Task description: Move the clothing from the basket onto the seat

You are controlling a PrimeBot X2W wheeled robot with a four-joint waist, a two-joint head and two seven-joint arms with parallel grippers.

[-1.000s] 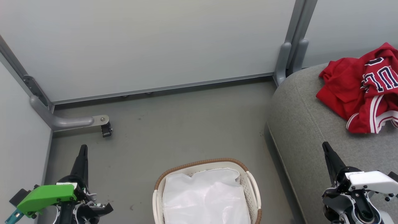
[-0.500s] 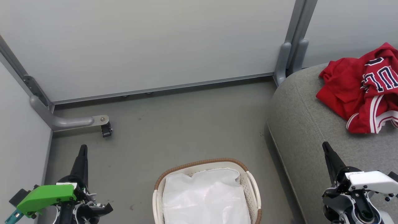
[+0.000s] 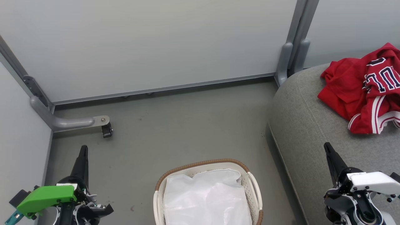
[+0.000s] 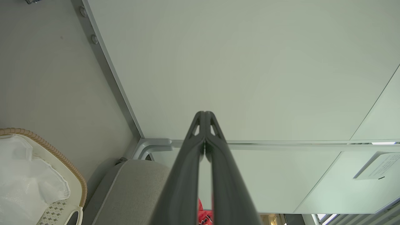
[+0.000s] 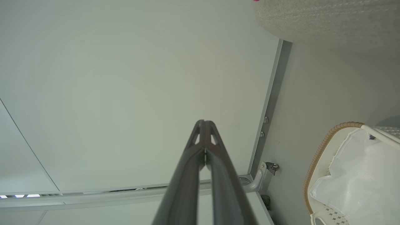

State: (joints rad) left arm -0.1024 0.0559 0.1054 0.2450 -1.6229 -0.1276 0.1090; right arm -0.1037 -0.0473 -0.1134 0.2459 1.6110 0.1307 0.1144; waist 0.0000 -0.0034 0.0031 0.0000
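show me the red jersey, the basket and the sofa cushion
red jersey (image 3: 343, 87), head view, plain red cloth left of the lettering
basket (image 3: 203, 162), head view, brown woven rim, far side
sofa cushion (image 3: 306, 131), head view, bare grey fabric

seat (image 3: 306, 125): woven matt cloth | basket (image 3: 254, 187): perforated plastic, woven brown rim | clothing (image 3: 359, 90): soft red cloth | floor (image 3: 175, 125): smooth, matt

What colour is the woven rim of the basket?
The rim of the basket is brown; the head view shows it best.
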